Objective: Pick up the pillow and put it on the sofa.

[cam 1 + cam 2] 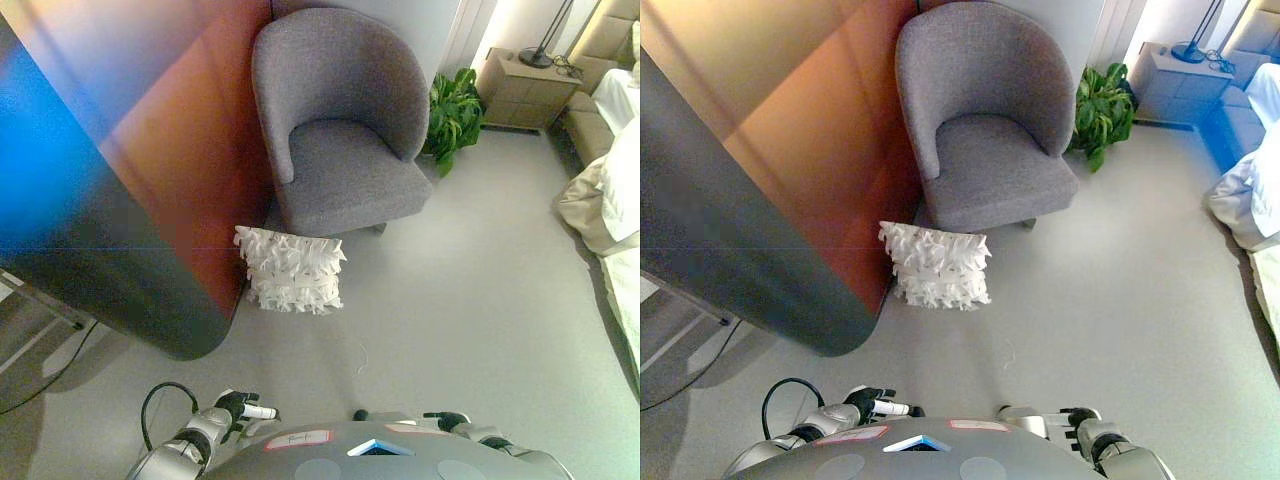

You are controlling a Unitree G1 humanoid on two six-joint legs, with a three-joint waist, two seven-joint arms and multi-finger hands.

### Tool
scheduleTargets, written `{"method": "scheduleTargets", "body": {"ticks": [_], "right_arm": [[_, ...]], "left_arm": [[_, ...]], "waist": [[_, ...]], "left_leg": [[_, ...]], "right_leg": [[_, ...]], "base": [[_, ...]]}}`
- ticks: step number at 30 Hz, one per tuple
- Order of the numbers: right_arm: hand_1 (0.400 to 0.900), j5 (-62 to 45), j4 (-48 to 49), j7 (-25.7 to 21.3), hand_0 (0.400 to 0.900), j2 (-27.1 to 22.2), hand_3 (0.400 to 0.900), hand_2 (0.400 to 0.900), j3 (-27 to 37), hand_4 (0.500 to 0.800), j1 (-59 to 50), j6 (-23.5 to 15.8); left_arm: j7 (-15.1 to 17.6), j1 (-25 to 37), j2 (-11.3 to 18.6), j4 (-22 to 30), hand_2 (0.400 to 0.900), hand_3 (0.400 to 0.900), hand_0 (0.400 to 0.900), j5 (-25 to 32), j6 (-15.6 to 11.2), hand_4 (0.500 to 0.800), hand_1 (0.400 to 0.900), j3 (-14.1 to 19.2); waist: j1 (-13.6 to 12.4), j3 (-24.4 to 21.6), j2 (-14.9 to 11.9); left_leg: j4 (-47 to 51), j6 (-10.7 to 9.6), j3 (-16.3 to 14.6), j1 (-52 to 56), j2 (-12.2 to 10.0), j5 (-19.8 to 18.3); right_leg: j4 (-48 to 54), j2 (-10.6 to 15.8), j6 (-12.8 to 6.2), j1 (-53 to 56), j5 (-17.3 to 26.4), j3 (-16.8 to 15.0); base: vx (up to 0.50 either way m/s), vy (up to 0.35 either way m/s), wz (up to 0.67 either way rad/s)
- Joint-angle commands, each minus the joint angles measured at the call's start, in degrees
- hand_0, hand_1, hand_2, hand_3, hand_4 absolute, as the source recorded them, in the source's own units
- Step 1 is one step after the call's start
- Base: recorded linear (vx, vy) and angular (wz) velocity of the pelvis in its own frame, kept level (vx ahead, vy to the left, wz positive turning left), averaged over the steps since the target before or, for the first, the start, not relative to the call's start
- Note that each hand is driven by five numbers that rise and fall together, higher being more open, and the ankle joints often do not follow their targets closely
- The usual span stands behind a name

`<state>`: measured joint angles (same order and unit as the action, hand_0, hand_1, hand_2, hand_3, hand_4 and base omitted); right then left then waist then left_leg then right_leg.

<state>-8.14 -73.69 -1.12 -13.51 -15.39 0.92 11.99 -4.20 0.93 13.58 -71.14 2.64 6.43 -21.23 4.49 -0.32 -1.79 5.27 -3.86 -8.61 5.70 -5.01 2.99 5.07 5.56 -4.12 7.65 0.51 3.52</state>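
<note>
A white ruffled pillow [290, 269] stands on the grey floor, leaning against the front left foot of a grey armchair [340, 125]; it also shows in the right eye view [936, 264]. The armchair's seat [998, 170] has nothing on it. My left hand [242, 407] is low at the bottom left, close to my body, far from the pillow; its fingers are straight and hold nothing. My right hand [1083, 420] is low at the bottom right, partly hidden by my body, and also far from the pillow.
A large dark rounded panel [120, 200] stands at the left, close beside the pillow and chair. A green potted plant [455, 115] is right of the chair. A wooden nightstand [520, 90] and a bed with white bedding [615, 190] are at the right.
</note>
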Motion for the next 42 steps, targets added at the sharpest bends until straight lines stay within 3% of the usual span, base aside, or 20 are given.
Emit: {"method": "scheduleTargets", "body": {"ticks": [1, 7, 16, 23, 27, 29, 32, 34, 35, 37, 39, 42], "right_arm": [[0.900, 1.7, -2.9, -0.9, 0.900, -1.3, 0.900, 0.900, -1.0, 0.800, -5.0, 0.2], [0.900, 1.9, -3.0, -1.1, 0.900, -1.4, 0.900, 0.900, -0.8, 0.800, -4.7, 0.5], [0.900, 0.4, -3.2, -1.0, 0.900, -1.9, 0.900, 0.900, -0.8, 0.800, -5.6, 0.6], [0.900, -3.7, -3.0, -2.0, 0.900, -2.8, 0.900, 0.900, 0.2, 0.800, -5.8, 0.7], [0.900, -4.9, -3.4, -2.6, 0.900, -4.0, 0.900, 0.900, 1.3, 0.800, -6.5, 1.2], [0.900, -4.1, -3.6, -2.3, 0.900, -4.6, 0.900, 0.900, 1.9, 0.800, -6.2, 1.6], [0.900, -1.6, -4.3, -1.6, 0.900, -5.6, 0.900, 0.900, 2.8, 0.800, -5.1, 2.4], [0.900, -1.5, -5.1, -1.6, 0.900, -5.9, 0.900, 0.900, 3.5, 0.800, -4.6, 2.7], [0.900, -1.3, -5.8, -1.7, 0.900, -6.1, 0.900, 0.900, 4.2, 0.800, -4.5, 2.7], [0.900, -0.9, -6.3, -1.7, 0.900, -6.3, 0.900, 0.900, 4.7, 0.800, -4.2, 2.4], [0.900, 0.0, -6.8, -1.4, 0.900, -6.6, 0.900, 0.900, 4.6, 0.800, -4.3, 2.4], [0.900, 1.4, -7.0, -1.3, 0.900, -6.6, 0.900, 0.900, 3.8, 0.800, -4.0, 2.3]], "left_arm": [[1.1, 4.3, 0.2, -2.9, 0.900, 0.900, 0.900, 0.5, -0.8, 0.800, 0.900, -0.1], [0.9, 4.1, 0.2, -3.1, 0.900, 0.900, 0.900, 0.4, 0.9, 0.800, 0.900, 0.3], [2.6, 4.2, 0.7, -3.2, 0.900, 0.900, 0.900, 0.7, 1.1, 0.800, 0.900, 0.8], [4.2, 4.2, 1.6, -2.9, 0.900, 0.900, 0.900, 1.4, 1.3, 0.800, 0.900, 1.1], [4.5, 5.4, 2.0, -2.3, 0.900, 0.900, 0.900, 2.4, 1.3, 0.800, 0.900, 2.0], [4.4, 5.4, 2.4, -2.0, 0.900, 0.900, 0.900, 2.7, 1.1, 0.800, 0.900, 3.0], [4.4, 4.1, 2.9, -2.0, 0.900, 0.900, 0.900, 4.2, 0.2, 0.800, 0.900, 5.4], [4.4, 3.1, 2.8, -2.3, 0.900, 0.900, 0.900, 4.4, -0.4, 0.800, 0.900, 6.5], [4.4, 2.1, 2.6, -2.5, 0.900, 0.900, 0.900, 3.9, -1.1, 0.800, 0.900, 7.2], [4.4, 1.3, 2.3, -3.0, 0.900, 0.900, 0.900, 3.6, -1.3, 0.800, 0.900, 7.7], [4.0, 0.3, 1.9, -4.1, 0.900, 0.900, 0.900, 4.3, -1.2, 0.800, 0.900, 8.1], [3.7, -1.1, 1.4, -5.1, 0.900, 0.900, 0.900, 5.6, -1.7, 0.800, 0.900, 8.7]], "waist": [[-1.9, 3.4, 0.9], [-1.8, 3.5, 0.9], [-1.9, 4.9, 1.4], [-1.2, 5.9, 2.3], [0.0, 7.8, 1.4], [0.3, 8.7, 0.3], [-0.9, 10.6, -0.2], [-1.9, 11.2, 0.5], [-2.9, 11.5, 1.9], [-4.4, 12.2, 2.9], [-6.9, 12.3, 3.8], [-9.0, 12.0, 4.2]], "left_leg": [[-0.3, 0.7, 1.2, 2.3, -1.3, -4.6], [-0.3, 0.6, 1.3, 2.4, -1.4, -4.5], [-1.0, 0.6, 1.6, 1.8, -1.6, -4.3], [-1.5, -0.8, 1.6, 0.9, -4.6, -2.6], [-13.7, -1.8, 0.8, -4.2, -8.1, -1.0], [-21.5, -1.0, 0.5, -7.0, -9.3, 0.4], [-30.0, -0.1, 3.1, -12.9, -8.3, 2.1], [-27.5, -0.6, 3.1, -14.8, -7.5, 4.3], [-21.8, -2.0, 1.9, -16.3, -7.7, 7.9], [-14.5, -3.3, 1.3, -17.3, -7.1, 11.5], [-5.2, -4.1, 3.6, -19.4, -5.7, 14.5], [-1.2, -5.0, 5.7, -21.8, -5.0, 16.1]], "right_leg": [[-0.1, 1.7, -3.55, -2.3, 1.9, 0.7], [-0.1, 1.6, -3.48, -2.1, 1.8, 0.7], [-0.8, 1.4, -3.00, -2.8, 1.4, 0.2], [-1.9, -0.9, -1.32, -3.6, 0.0, 0.1], [-6.5, -1.9, 0.90, -6.3, -0.8, -0.6], [-7.6, -2.0, 1.90, -6.4, -0.7, -0.5], [-8.3, -3.0, 3.05, -3.8, -1.9, -2.2], [-8.0, -4.3, 3.04, -2.1, -2.8, -2.9], [-7.1, -5.9, 2.83, -0.1, -3.8, -3.1], [-5.6, -6.4, 2.60, 3.1, -4.7, -3.4], [-4.7, -6.3, 2.44, 6.7, -6.2, -4.9], [-5.3, -5.7, 2.61, 10.2, -9.5, -6.6]], "base": [[0.00, 0.000, 0.00], [0.00, 0.000, 0.00], [0.01, -0.052, -0.02], [0.04, -0.175, 0.11], [0.01, -0.226, 0.17], [0.11, -0.254, 0.03], [0.25, -0.200, -0.34], [0.32, -0.031, -0.38], [0.39, 0.070, -0.35], [0.45, 0.114, -0.51], [0.48, 0.125, -0.77], [0.44, 0.117, -0.67]]}}
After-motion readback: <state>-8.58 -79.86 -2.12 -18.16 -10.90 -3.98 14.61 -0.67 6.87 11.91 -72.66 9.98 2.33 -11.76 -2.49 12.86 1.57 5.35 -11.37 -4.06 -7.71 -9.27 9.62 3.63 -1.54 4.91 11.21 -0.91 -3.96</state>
